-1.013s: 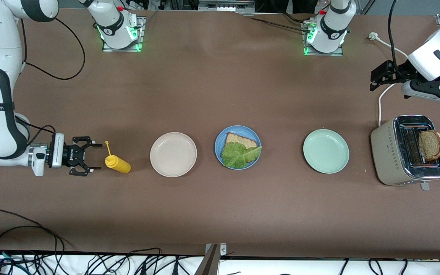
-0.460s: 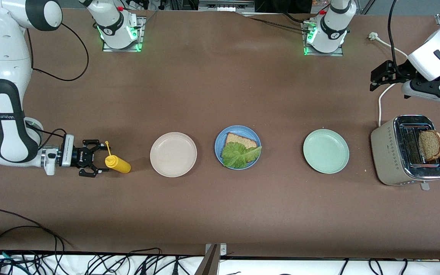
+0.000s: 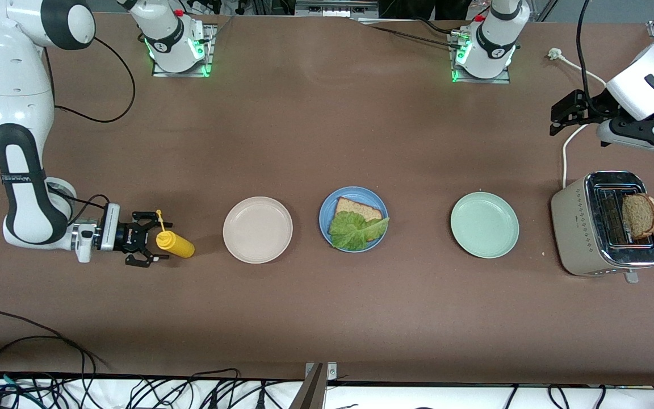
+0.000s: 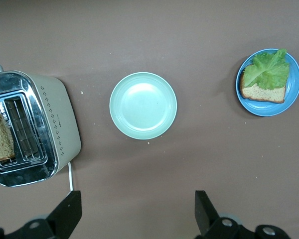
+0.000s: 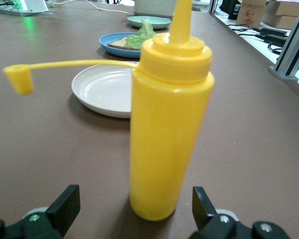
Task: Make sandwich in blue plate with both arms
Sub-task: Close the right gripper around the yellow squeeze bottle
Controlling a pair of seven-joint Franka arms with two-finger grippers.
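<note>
The blue plate (image 3: 327, 205) (image 4: 269, 110) (image 5: 105, 41) sits mid-table and holds one brown bread slice (image 3: 362, 208) with a green lettuce leaf (image 3: 354, 230) on it. A second bread slice (image 3: 640, 216) stands in the toaster (image 3: 579, 227). My right gripper (image 3: 156, 242) (image 5: 134, 199) is low at the right arm's end of the table. It is open, a finger on each side of an upright yellow squeeze bottle (image 3: 176, 245) (image 5: 169, 124), not touching it. My left gripper (image 3: 557, 119) (image 4: 137, 206) hangs open and empty over bare table near the toaster.
A beige plate (image 3: 258, 229) lies between the bottle and the blue plate. A mint green plate (image 3: 485, 225) lies between the blue plate and the toaster. The toaster's white cable (image 3: 565, 150) runs toward the left arm's base. Loose cables lie along the table's front edge.
My right gripper has moved along the table toward the yellow bottle, and its open fingers now flank it. The left arm has not moved.
</note>
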